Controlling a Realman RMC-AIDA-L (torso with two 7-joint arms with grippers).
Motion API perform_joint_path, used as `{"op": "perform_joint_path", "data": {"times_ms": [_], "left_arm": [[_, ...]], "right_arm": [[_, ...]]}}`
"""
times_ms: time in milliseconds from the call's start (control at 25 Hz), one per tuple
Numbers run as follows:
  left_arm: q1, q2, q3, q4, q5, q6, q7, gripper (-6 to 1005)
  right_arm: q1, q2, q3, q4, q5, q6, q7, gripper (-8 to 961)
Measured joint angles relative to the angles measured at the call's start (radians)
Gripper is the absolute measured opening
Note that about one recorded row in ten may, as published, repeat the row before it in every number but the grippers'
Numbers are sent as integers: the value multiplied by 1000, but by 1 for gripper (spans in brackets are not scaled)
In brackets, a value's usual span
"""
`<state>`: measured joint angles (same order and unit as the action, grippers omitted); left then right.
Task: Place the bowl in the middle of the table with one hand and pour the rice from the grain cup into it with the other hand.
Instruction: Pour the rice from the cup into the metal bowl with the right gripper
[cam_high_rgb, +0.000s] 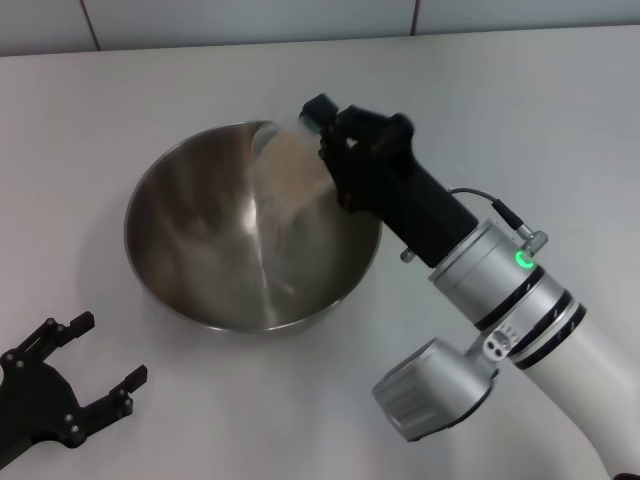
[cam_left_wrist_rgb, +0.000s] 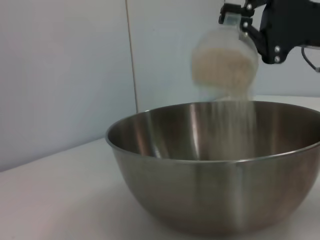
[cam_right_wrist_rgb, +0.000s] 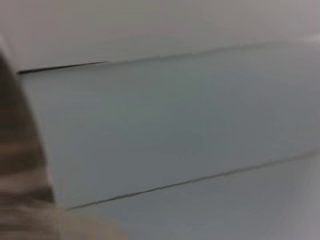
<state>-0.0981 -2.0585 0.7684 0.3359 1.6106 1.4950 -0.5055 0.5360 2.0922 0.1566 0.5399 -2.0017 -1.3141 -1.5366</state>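
Right gripper (cam_high_rgb: 318, 135) pinching clear frosted cup (cam_high_rgb: 290, 160), tipped steeply over far rim of bowl (cam_high_rgb: 190, 300). Beige rice (cam_left_wrist_rgb: 231, 120) falling as a thin grainy stream from cup lip into bowl. Bowl round, brushed steel, shiny inside, sitting mid table (cam_high_rgb: 520, 110), smooth white. Left gripper (cam_high_rgb: 75, 375) low near table's front-left corner, black fingers spread, holding nothing, apart from bowl.

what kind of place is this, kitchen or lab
Probably a robot test bench, not a kitchen: a bare white table against a plain panelled wall, holding only a steel bowl and rice.
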Motion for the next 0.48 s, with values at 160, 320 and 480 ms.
{"op": "perform_joint_path", "data": {"times_ms": [160, 320, 480], "left_arm": [[-1, 0, 0, 2, 0, 1, 0, 868], [-3, 0, 0, 5, 0, 7, -1, 868], [-5, 0, 0, 6, 0, 8, -2, 868]], "right_arm": [[-3, 0, 1, 2, -53, 14, -188, 20], [-4, 0, 0, 10, -75, 28, -425, 19], [-6, 0, 1, 30, -76, 90, -713, 20]]}}
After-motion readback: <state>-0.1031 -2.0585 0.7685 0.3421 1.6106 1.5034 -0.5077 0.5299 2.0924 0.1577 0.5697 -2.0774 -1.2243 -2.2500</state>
